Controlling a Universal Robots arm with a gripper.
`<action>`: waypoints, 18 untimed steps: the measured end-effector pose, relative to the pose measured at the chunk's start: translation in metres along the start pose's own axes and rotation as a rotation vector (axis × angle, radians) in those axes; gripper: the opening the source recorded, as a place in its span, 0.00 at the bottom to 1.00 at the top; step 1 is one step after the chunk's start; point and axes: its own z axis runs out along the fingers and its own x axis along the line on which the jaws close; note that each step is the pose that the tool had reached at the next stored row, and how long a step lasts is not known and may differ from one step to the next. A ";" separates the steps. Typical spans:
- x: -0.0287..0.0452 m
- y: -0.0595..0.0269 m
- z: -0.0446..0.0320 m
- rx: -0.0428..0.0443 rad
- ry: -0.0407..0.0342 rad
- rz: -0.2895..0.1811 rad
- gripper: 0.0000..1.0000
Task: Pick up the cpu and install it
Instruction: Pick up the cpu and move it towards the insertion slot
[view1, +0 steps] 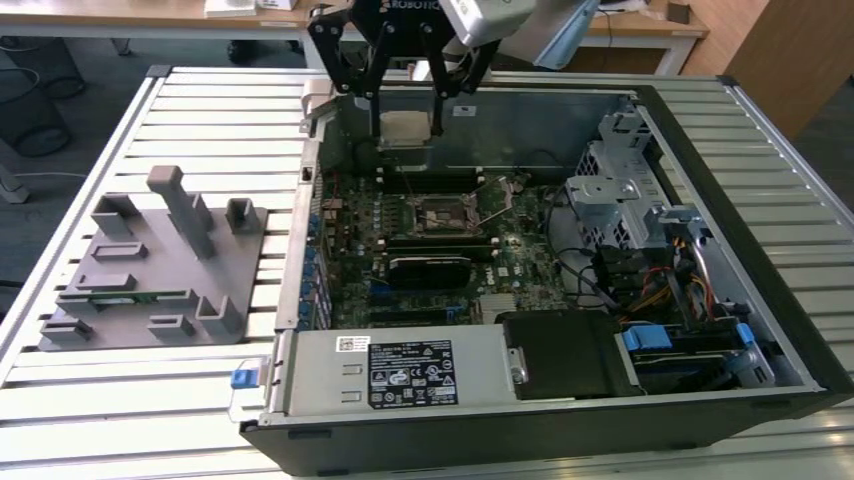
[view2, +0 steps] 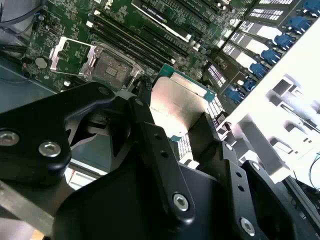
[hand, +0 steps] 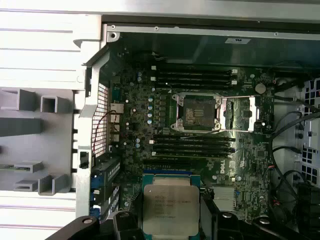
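I have the black two-finger claw (view1: 404, 128) clamped on the flat, square, silver-topped cpu (hand: 170, 210), held above the board. The dark square socket frame (hand: 196, 111) lies open below and ahead. I'm mid-carry; seating calls for squaring chip to frame.

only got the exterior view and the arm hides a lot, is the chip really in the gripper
Observer: Yes. In the second wrist view the chip is clamped in the gripper, metal top showing.
Operator: is the socket open
Observer: In the first wrist view the socket lies uncovered, with its metal frame flipped to one side.
Operator: is the chip lined up over it
Observer: No. In the first wrist view the chip is clear of the socket, with memory slots showing between them.
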 end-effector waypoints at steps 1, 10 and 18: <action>0.0000 -0.0025 0.0000 0.0011 0.0000 0.000 0.54; 0.0000 -0.0086 -0.0001 0.0039 0.0001 0.000 0.54; -0.0001 -0.0128 0.0001 0.0056 -0.0001 0.000 0.54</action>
